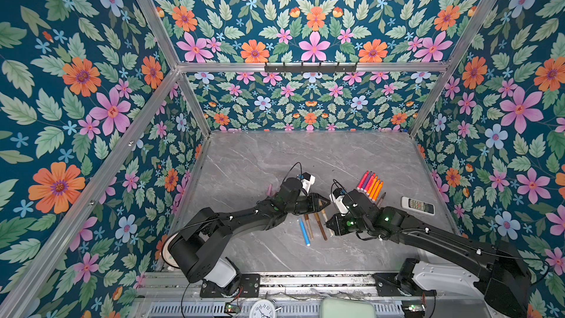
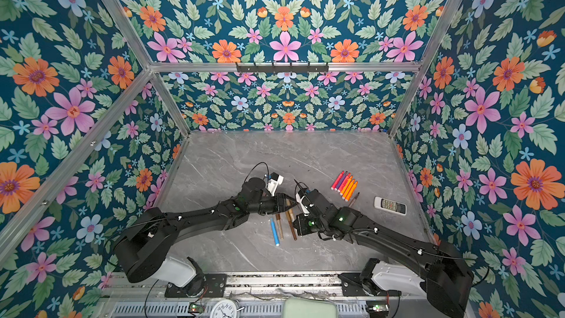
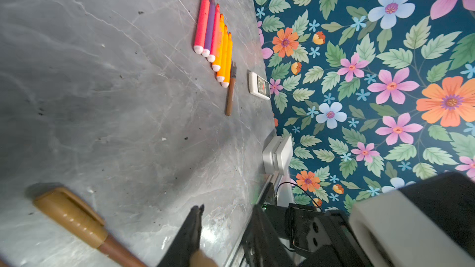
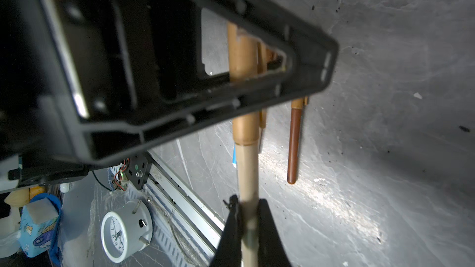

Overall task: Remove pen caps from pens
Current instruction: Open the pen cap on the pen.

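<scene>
Step in hand: uncapping one tan pen (image 4: 247, 170), held well to the left of the remote (image 1: 417, 205). The right pincer (image 4: 248, 202) is clenched on the barrel. The left pincer (image 1: 323, 203) straddles the cap (image 4: 244, 129); a firm clamp cannot be confirmed. Next move, as judged: secure the cap, then pull straight along the pen's axis.

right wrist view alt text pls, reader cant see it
The right tool clamps the barrel of a tan pen, whose gold cap passes behind the left tool. A brown pen lies on the grey table; a white clock sits past its edge.
</scene>
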Tool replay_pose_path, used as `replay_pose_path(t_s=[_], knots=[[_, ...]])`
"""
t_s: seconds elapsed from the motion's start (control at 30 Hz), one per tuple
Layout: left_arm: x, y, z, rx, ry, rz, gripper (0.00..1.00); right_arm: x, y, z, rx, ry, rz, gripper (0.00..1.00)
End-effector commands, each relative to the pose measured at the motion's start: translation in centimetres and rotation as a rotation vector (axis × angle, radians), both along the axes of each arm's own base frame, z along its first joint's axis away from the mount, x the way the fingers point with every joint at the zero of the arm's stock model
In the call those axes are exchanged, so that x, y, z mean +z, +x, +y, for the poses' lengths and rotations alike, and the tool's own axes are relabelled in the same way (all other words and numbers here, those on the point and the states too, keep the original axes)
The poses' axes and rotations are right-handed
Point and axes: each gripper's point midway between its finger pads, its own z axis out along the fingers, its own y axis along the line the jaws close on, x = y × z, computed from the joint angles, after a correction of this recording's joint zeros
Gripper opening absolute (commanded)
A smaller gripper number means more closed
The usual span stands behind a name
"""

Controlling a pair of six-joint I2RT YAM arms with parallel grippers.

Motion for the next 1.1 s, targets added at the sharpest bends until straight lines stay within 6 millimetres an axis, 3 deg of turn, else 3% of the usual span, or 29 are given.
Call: replay_pose_path(t_s=[0.0,0.07,0.2,0.33,0.43,0.6,0.73,0.93,1.0,1.07], knots=[[1.5,-0.1,-0.7,-0.019,-0.049,-0.033,0.12,0.0,0.2,-0.3,-0.003,-0.018,-0.017,0.00],[1.8,-0.1,-0.6,-0.014,-0.052,-0.042,0.00,-0.1,0.3,-0.6,-0.012,-0.032,-0.022,0.00],[2.4,-0.2,-0.6,-0.013,-0.063,-0.051,0.00,-0.2,0.5,-0.9,-0.026,-0.044,-0.033,0.00],[3.3,0.5,0.1,0.024,-0.049,-0.078,0.00,-0.4,0.0,0.1,0.015,-0.013,-0.005,0.00],[4.8,2.7,1.4,0.071,-0.052,-0.105,0.00,-1.5,-0.8,0.8,0.038,-0.017,0.026,0.00],[8.8,9.1,5.3,0.190,-0.111,-0.155,0.00,-3.4,-2.3,2.2,0.062,0.012,0.074,0.00],[10.6,11.7,6.6,0.223,-0.122,-0.184,0.00,-3.6,-2.6,2.4,0.060,0.024,0.087,0.00],[9.6,13.8,8.9,0.271,-0.067,-0.185,0.00,-3.5,-2.3,1.9,0.042,-0.002,0.072,0.00],[7.0,14.9,11.3,0.341,0.134,-0.180,0.00,-3.5,-1.8,0.9,0.004,-0.042,0.055,0.00],[3.3,15.5,15.2,0.424,0.426,-0.170,0.00,-3.6,-1.3,-0.2,-0.033,-0.075,0.047,0.00]])
